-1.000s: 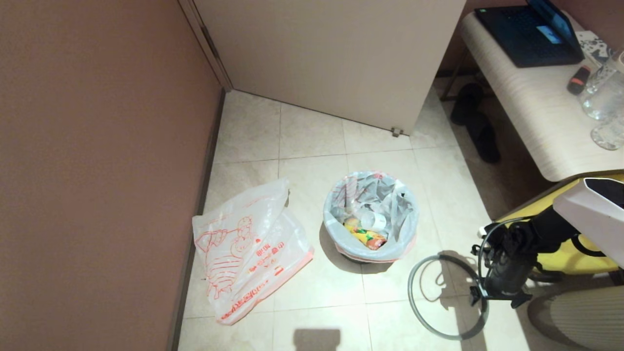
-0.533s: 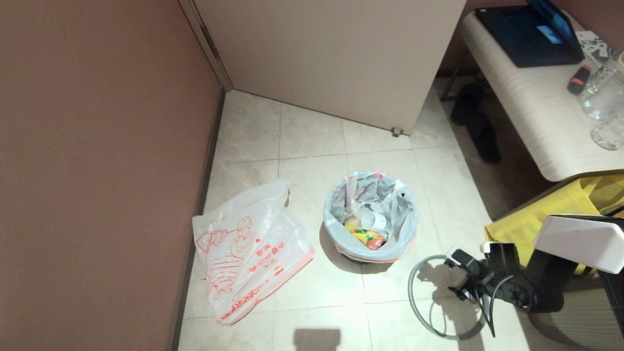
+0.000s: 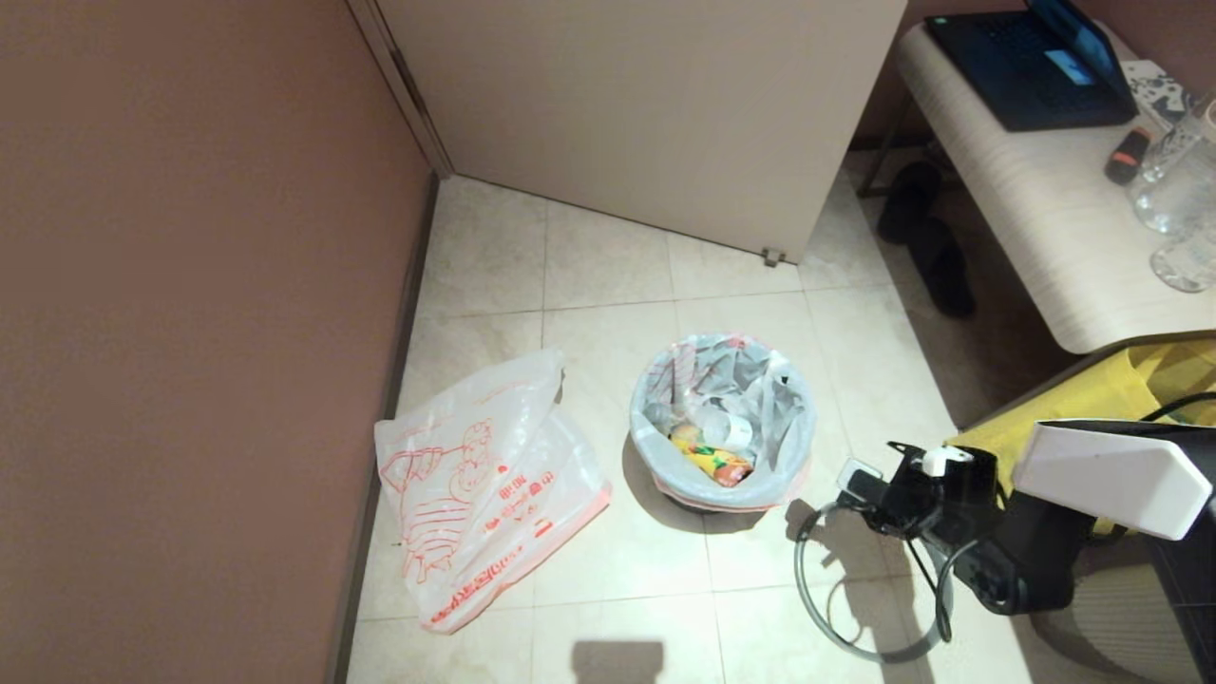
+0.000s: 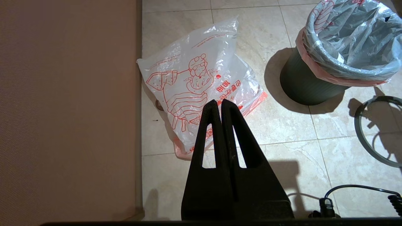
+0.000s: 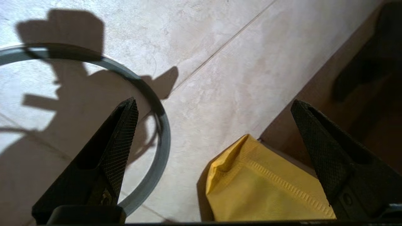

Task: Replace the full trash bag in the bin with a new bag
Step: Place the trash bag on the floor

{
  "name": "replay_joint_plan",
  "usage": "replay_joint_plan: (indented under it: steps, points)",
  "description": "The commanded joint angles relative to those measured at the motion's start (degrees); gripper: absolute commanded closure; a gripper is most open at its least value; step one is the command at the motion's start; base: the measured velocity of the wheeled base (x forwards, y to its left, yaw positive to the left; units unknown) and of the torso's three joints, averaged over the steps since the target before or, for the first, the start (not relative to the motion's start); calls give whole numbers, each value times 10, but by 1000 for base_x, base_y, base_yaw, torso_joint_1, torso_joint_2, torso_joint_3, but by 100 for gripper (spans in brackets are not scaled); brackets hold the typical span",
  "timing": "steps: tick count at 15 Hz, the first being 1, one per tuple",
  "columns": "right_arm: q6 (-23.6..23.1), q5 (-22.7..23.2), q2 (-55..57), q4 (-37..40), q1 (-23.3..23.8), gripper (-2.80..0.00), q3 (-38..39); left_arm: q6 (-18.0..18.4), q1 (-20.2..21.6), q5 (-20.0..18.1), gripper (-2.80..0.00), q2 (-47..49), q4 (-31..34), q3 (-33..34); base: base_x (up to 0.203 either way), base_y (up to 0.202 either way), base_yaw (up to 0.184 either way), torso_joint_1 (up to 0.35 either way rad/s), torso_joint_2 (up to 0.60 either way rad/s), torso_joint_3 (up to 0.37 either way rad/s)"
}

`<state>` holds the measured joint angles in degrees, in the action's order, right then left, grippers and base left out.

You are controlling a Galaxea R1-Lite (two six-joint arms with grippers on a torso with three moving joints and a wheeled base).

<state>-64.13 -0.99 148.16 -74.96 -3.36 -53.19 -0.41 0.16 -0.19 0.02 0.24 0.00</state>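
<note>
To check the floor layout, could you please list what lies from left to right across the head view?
The new bag → the bin lined with the full trash bag → the grey hoop → the right tool → the yellow tote.

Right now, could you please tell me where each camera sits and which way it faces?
Head view: high, facing down at the bin, new bag and hoop; right tool shows.
Left wrist view: behind the shut left tool, above the new bag.
Right wrist view: behind the open right tool, over the hoop and tote.
Hoop: all three views.
</note>
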Motion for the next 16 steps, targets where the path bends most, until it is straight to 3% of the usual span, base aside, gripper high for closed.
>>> replay_joint_plan:
  steps: [1,9,16]
  points:
    - [-10,0,72,-119,-17,-280,0,0,0,0,0,0,0,0,0,0,0,0,0,0]
    - [35,-22,111,-150,-77,-280,-93,0,0,-1,0,1,0,0,0,0,0,0,0,0]
    - [71,-24,88,-150,-95,-280,-137,0,0,-1,0,1,0,0,0,0,0,0,0,0]
